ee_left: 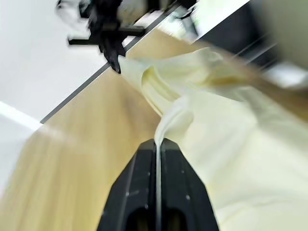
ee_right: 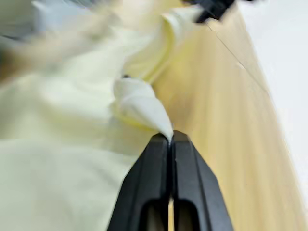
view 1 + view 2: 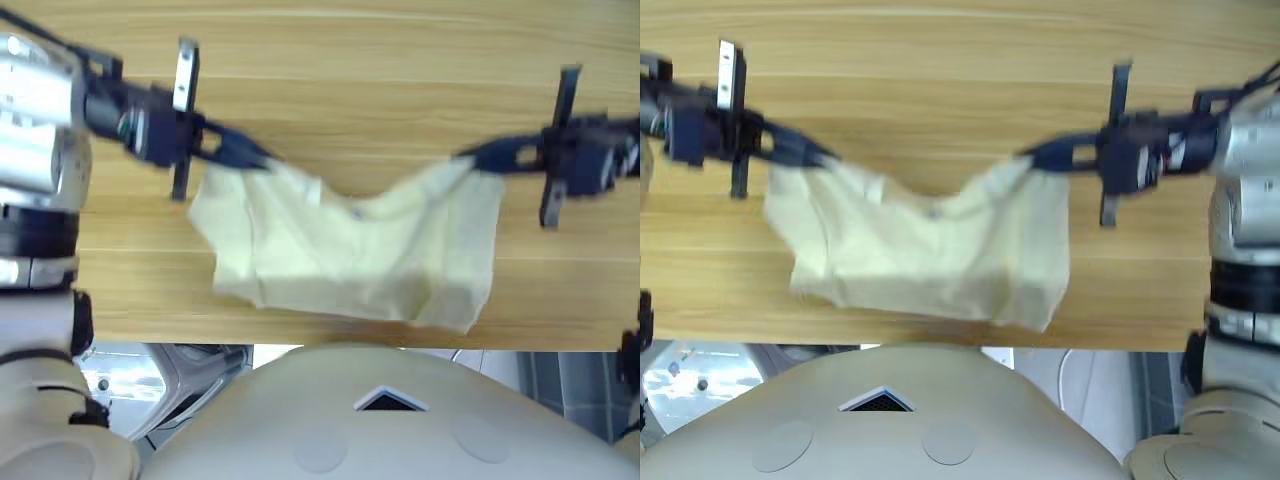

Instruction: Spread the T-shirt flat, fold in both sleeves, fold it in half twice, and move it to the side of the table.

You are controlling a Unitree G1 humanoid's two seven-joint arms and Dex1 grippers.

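A pale yellow T-shirt (image 3: 350, 250) hangs between my two grippers over the wooden table (image 3: 400, 80), its lower part bunched near the table's front edge. My left gripper (image 3: 268, 160) is shut on the shirt's upper left corner; the pinched fabric (image 1: 168, 120) rises from its closed fingertips in the left wrist view. My right gripper (image 3: 468, 155) is shut on the upper right corner, and the right wrist view shows a cone of cloth (image 2: 144, 106) held between its fingers. The shirt's top edge sags between the two grips.
Bare wood stretches behind the shirt toward the far side of the table. The table's front edge (image 3: 300, 340) runs just below the shirt's hem, with floor beyond it.
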